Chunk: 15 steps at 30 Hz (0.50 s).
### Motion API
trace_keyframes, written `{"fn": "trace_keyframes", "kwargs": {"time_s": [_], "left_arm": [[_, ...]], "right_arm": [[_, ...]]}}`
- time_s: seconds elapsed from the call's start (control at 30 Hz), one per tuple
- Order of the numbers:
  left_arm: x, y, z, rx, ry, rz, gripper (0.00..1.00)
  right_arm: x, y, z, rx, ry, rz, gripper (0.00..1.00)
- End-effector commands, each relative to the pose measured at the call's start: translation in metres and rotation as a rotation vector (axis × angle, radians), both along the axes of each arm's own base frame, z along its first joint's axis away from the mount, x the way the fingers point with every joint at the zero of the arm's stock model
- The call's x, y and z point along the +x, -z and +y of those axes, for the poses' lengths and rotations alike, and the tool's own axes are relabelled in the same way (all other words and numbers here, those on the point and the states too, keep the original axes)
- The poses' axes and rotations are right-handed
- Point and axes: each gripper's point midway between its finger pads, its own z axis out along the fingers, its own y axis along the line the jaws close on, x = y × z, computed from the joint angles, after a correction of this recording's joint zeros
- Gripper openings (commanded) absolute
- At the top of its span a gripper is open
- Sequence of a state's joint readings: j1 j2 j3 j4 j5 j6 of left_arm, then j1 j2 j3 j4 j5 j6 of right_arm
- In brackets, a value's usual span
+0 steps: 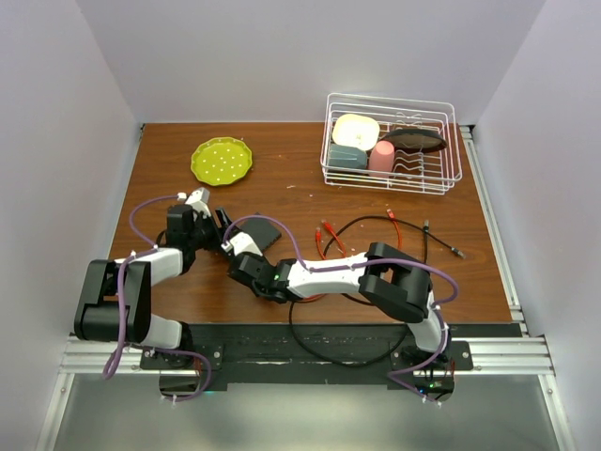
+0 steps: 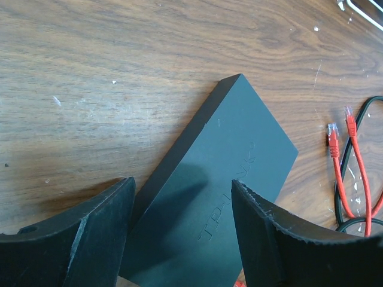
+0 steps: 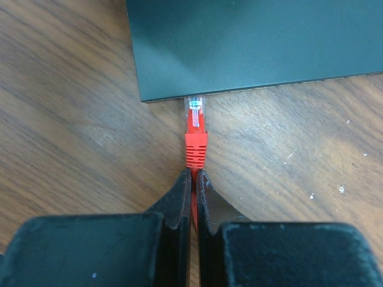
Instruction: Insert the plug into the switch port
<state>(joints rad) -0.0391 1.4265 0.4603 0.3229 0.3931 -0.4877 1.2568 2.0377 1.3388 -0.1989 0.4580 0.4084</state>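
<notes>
The brown wooden table (image 2: 119,72) shows a smooth, faintly shiny grain, scuffed and flecked with white specks. The flat rectangular black plastic box (image 2: 233,155) is matt and smooth, with lettering embossed in its top, while the red cable's plug (image 3: 195,113) has a clear glossy plastic tip and a ribbed red boot. The black fingers (image 2: 281,239) of the left gripper (image 2: 182,182) look matt and finely grained.

red plug (image 3: 195,134) lies flat; clear tip meets matte-black switch (image 3: 251,42) edge near corner
</notes>
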Motion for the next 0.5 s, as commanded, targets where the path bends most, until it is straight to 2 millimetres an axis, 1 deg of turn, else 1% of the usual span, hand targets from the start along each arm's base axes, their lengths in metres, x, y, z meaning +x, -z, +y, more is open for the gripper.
{"fn": "trace_keyframes", "kwargs": {"time_s": [0.0, 0.13, 0.3, 0.47], "left_arm": [[0.012, -0.013, -0.003, -0.006, 0.029, -0.053, 0.7], [0.011, -0.013, -0.004, -0.013, 0.033, -0.052, 0.7], [0.011, -0.014, -0.005, -0.019, 0.036, -0.053, 0.7], [0.011, -0.013, -0.006, -0.018, 0.043, -0.054, 0.69]], "right_arm": [[0.005, -0.01, 0.009, 0.032, 0.033, -0.025, 0.0], [0.007, -0.012, 0.013, 0.042, 0.041, -0.027, 0.0], [0.008, -0.012, 0.022, 0.058, 0.038, -0.025, 0.0], [0.01, -0.013, 0.025, 0.062, 0.039, -0.026, 0.0]]}}
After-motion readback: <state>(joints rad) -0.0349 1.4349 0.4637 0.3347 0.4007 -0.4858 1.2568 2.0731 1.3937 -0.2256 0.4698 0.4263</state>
